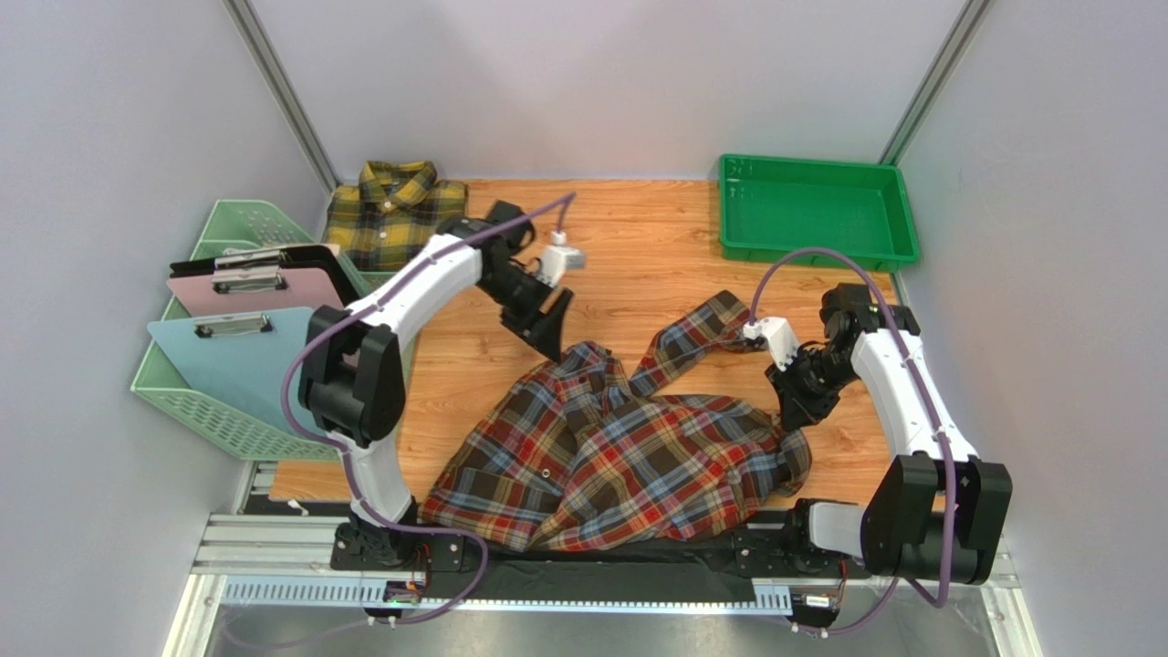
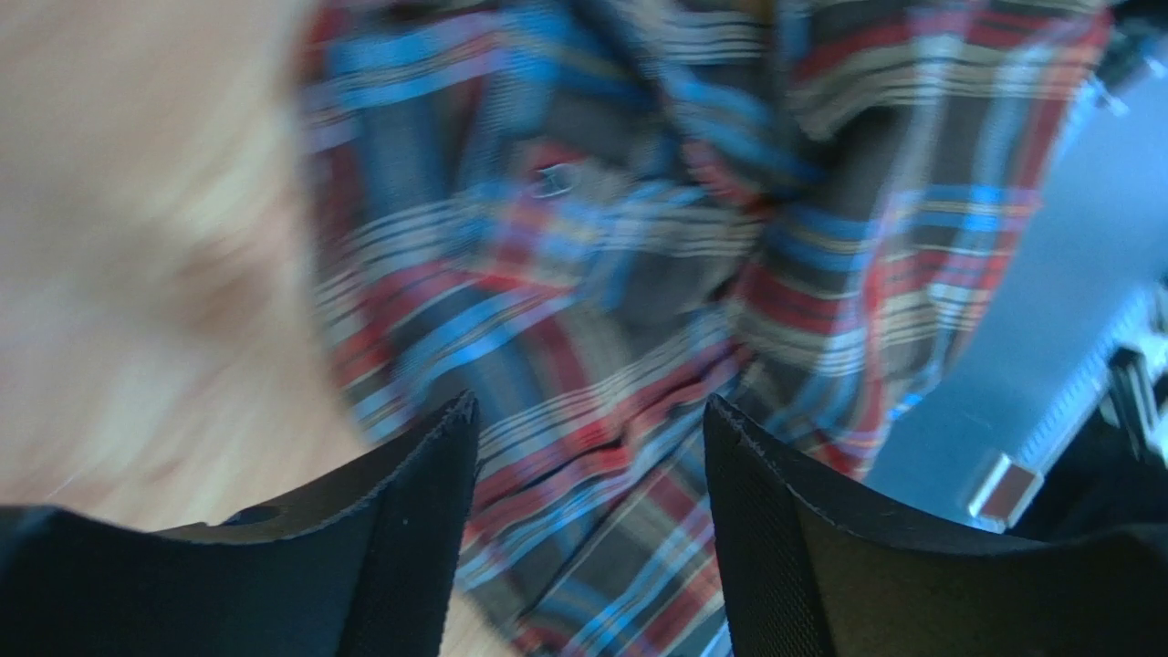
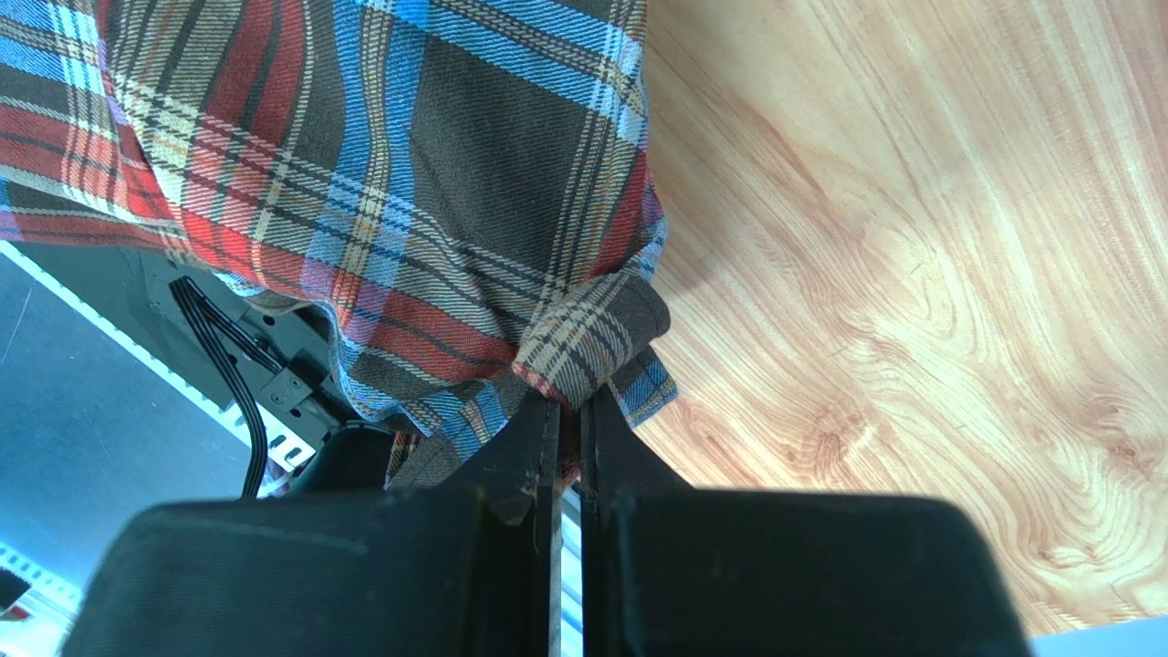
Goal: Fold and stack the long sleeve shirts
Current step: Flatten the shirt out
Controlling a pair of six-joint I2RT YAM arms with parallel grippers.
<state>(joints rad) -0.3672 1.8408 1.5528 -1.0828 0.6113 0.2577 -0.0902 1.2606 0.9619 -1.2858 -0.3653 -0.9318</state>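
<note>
The red, brown and navy plaid shirt [image 1: 617, 452] lies crumpled at the near middle of the wooden table, one sleeve [image 1: 692, 336] stretching back right. My left gripper [image 1: 544, 329] is open just above its collar; the left wrist view shows the shirt [image 2: 645, 247] between and beyond the spread fingers [image 2: 411, 507]. My right gripper [image 1: 793, 411] is shut on a fold at the shirt's right edge [image 3: 590, 336], seen pinched in the right wrist view. The yellow and dark check shirt [image 1: 391, 208] lies folded at the back left.
A green tray [image 1: 819, 208] stands at the back right. A pale green basket [image 1: 226, 356] at the left holds pink, blue and black clipboards [image 1: 254, 294]. Grey walls enclose the table [image 1: 645, 253]. The arm rail runs along the near edge.
</note>
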